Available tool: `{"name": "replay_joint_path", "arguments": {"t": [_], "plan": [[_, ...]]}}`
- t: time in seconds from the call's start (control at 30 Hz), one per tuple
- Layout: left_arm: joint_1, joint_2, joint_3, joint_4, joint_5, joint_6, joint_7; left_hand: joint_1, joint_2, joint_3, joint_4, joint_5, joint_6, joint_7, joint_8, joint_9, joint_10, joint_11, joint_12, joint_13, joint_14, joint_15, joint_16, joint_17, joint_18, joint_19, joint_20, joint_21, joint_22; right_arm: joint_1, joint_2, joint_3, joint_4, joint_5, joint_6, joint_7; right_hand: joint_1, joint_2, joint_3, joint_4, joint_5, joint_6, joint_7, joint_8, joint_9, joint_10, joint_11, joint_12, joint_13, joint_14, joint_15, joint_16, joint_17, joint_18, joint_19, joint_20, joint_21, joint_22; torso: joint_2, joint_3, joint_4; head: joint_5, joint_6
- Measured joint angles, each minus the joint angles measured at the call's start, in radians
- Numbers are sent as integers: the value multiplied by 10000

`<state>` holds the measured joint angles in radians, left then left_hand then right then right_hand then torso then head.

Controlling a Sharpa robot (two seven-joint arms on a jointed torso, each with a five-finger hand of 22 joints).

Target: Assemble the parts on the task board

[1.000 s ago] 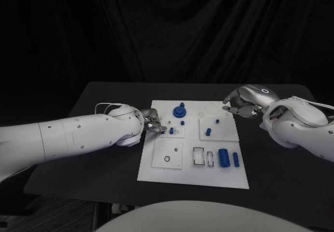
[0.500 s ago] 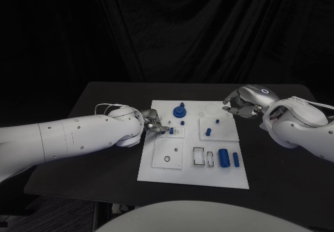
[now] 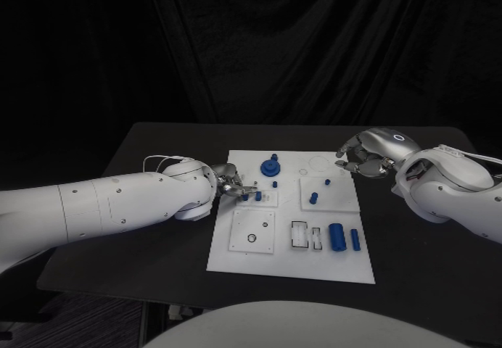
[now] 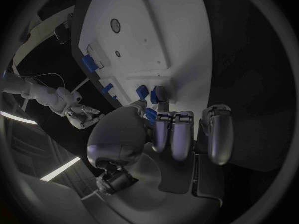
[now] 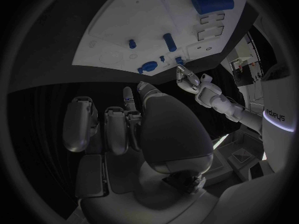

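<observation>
Reaching in over the edge of the white task board (image 3: pixel 291 257), the left hand (image 3: pixel 231 185) has its fingers just over a small blue part (image 3: pixel 246 195). In the left wrist view the fingers (image 4: pixel 163 130) curl down beside that little blue piece, right at the board's rim. Just past the left hand's fingertips a short blue peg (image 3: pixel 258 196) stands on the board, and a bit farther off sits a round blue disc with a knob (image 3: pixel 271 168).

The right hand (image 3: pixel 363 161) hangs over the far corner of the board with its fingers curled in. It holds nothing. Close to this hand, on the board, stand a tiny blue peg (image 3: pixel 326 182) and another small blue peg (image 3: pixel 313 196).

Well away from both hands, near the board's other end, lie a fat blue cylinder (image 3: pixel 336 237) and a thin blue rod (image 3: pixel 355 239), side by side. The board rests flat in the middle of the black tabletop (image 3: pixel 157 239).
</observation>
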<state>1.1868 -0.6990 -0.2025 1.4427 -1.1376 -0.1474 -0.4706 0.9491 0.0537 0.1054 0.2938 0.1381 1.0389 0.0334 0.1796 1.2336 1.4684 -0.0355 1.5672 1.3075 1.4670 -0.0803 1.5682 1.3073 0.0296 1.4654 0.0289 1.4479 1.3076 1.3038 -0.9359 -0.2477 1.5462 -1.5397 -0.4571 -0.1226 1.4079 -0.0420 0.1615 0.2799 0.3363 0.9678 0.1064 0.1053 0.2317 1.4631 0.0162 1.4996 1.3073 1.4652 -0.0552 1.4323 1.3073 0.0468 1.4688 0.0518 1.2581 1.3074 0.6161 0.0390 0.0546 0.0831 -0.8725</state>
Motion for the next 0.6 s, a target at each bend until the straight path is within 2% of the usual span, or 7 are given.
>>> {"name": "replay_joint_path", "arguments": {"t": [0.2, 0.37, 0.47, 0.6], "plan": [[-14, -14, -8, 5, 5, -80, 33, -291, 187, -275, 6, 0, 14, -15, 0, 88, 0, 0, 0, 0, 0, 0, 0, 0, 0, 0, 0, 0, 0, -1, -7, 0, 1, 0, 34, -22, 0, 0, 0, 0, 0, 0, 0, 0, 0, 0, 0, 0, 0, 0, 0, 0, 0, 1, 0, 0, 0, 0, 1, 0, -1, 17, 0], [-23, -53, -18, 0, 8, -172, 71, -725, 483, -714, 12, 387, 15, -15, 101, 291, 0, 0, 0, 0, 0, 0, 0, -1, 2, 0, 0, 0, 0, -1, -10, 0, 6, 0, 58, -38, 0, 0, 0, 0, 0, 0, 0, 0, 0, 0, 0, 0, 0, 0, 0, 0, 0, 1, 0, 0, 0, -1, 1, 1, -4, 33, 0], [-34, -86, -26, -13, 8, -241, 119, -1032, 657, -1063, 13, 370, 15, -15, 164, 440, 0, 0, 0, 0, 0, 0, 0, 0, 1, 0, 0, 0, -1, -1, -11, 0, 7, 1, 70, -46, 0, 0, 0, 0, 0, 0, 0, 0, -4, 0, 0, -40, 0, 0, 0, 0, 0, 1, 0, 0, 0, -1, 1, 1, -4, 34, 0], [-49, -107, -40, -21, 8, -328, 216, -1344, 950, -1488, 10, 22, 15, -15, 230, 621, 0, 0, 0, 0, 0, 0, 0, 4, 1, 0, 0, 0, -1, -1, -16, 0, 9, 1, 87, -58, 0, 0, 0, 0, -1, 0, 1, 0, -10, 0, 0, -39, 0, 0, 0, 0, 0, 0, 0, 0, 0, -1, 3, 3, -4, 33, 0]]}}
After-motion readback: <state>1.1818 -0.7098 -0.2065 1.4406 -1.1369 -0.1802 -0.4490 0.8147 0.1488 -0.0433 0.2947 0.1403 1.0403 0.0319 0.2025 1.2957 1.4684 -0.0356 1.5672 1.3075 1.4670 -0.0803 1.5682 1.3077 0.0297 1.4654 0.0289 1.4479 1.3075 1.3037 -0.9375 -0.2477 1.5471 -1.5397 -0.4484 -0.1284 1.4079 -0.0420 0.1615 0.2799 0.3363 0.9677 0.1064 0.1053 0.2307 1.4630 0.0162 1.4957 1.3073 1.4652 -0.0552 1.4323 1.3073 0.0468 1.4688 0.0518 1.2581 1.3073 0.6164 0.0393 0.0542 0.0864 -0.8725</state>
